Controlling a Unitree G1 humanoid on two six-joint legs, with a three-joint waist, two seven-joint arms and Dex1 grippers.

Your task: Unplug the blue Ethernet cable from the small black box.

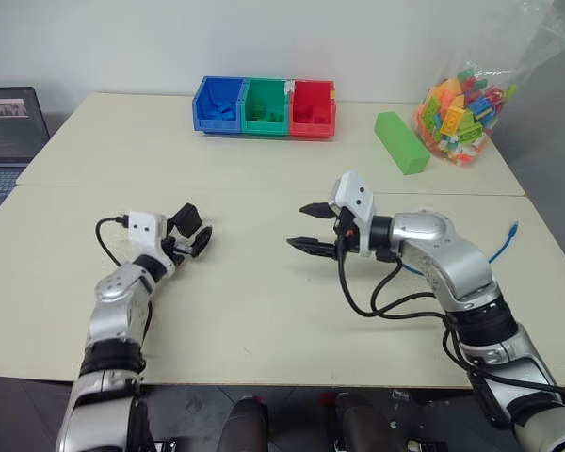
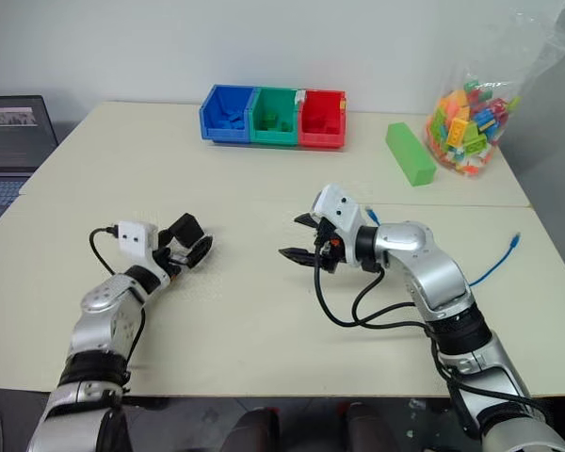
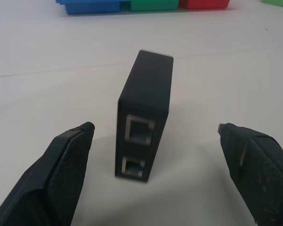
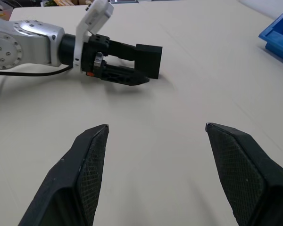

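The small black box [image 3: 145, 115] stands on edge on the beige table [image 1: 264, 311], at the left of the head views, between the spread fingers of the left gripper [image 3: 155, 174]; neither finger touches it, and both its ports are empty. The right gripper [image 4: 153, 174], near the centre, is partly open and holds nothing. The blue Ethernet cable [image 1: 504, 243] lies at the right, behind the right arm.

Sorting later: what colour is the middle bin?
Green, clearest in the right eye view.
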